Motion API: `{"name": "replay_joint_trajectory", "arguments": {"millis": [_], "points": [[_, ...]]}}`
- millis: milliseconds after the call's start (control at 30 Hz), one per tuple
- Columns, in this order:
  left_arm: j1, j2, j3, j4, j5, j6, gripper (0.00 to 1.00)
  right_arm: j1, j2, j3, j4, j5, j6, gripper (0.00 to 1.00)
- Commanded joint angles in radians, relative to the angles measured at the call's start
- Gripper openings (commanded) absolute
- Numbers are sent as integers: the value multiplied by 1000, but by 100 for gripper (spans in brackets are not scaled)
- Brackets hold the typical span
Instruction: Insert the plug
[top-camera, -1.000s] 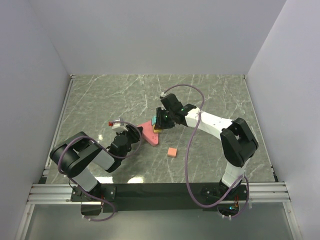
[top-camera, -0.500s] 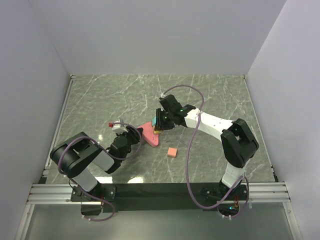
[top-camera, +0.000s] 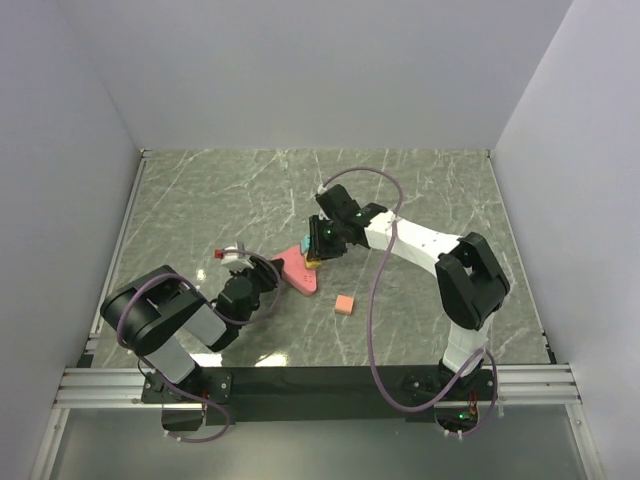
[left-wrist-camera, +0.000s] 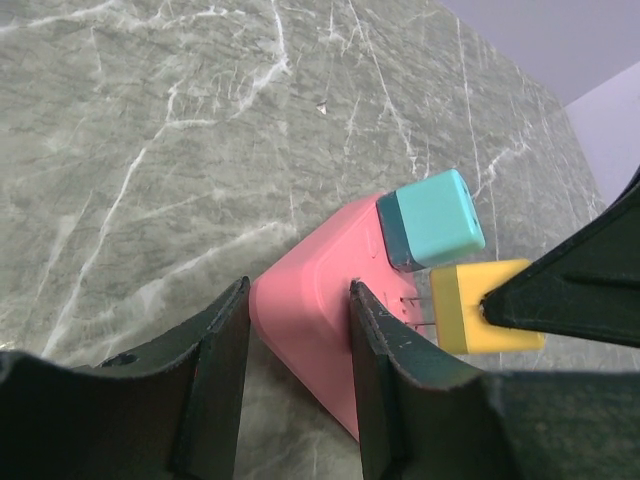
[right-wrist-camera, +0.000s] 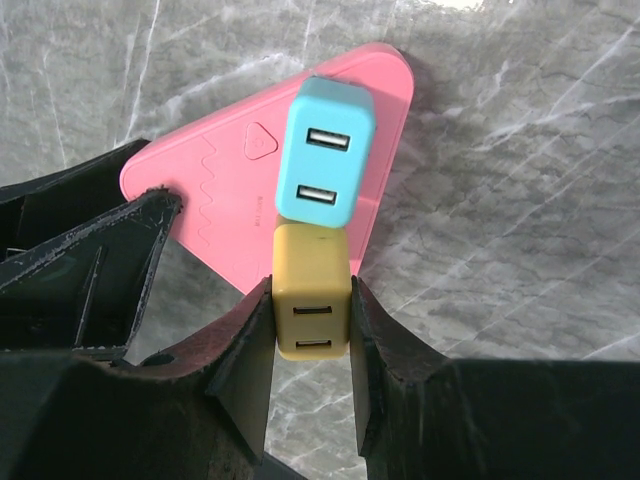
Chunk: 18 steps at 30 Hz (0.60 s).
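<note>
A pink triangular power strip (top-camera: 298, 275) (left-wrist-camera: 320, 300) (right-wrist-camera: 230, 190) is held at a tilt above the marble table. A teal plug (left-wrist-camera: 440, 215) (right-wrist-camera: 325, 165) is seated in it. My right gripper (top-camera: 316, 250) (right-wrist-camera: 312, 295) is shut on a yellow plug (left-wrist-camera: 470, 305) (right-wrist-camera: 312, 290) right beside the teal one. Its metal prongs show between the plug body and the strip's face. My left gripper (top-camera: 268, 272) (left-wrist-camera: 298, 292) is shut on the strip's near rounded corner, one finger on each side.
A small orange cube (top-camera: 345, 304) lies on the table to the right of the strip, near the front. White walls enclose the table on the left, back and right. The right arm's purple cable (top-camera: 380, 290) loops over the table.
The right gripper with the yellow plug has shifted slightly left, closer onto the strip. The left gripper keeps its hold on the strip's corner.
</note>
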Motion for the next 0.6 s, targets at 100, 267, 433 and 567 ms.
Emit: {"name": "replay_joint_trajectory", "arguments": {"millis": [100,267,433,567], "points": [[-30,22,-42,31,50,77,0,-4,90,35,-136,8,-51,0],[-35,39,-54,72,64,75,0,-4,110,64,-169,27,-59,0],[-50,55,-61,103,73,71,0,-6,125,92,-182,56,-56,0],[-60,56,-71,112,75,64,0,-4,131,104,-184,90,-45,0]]}}
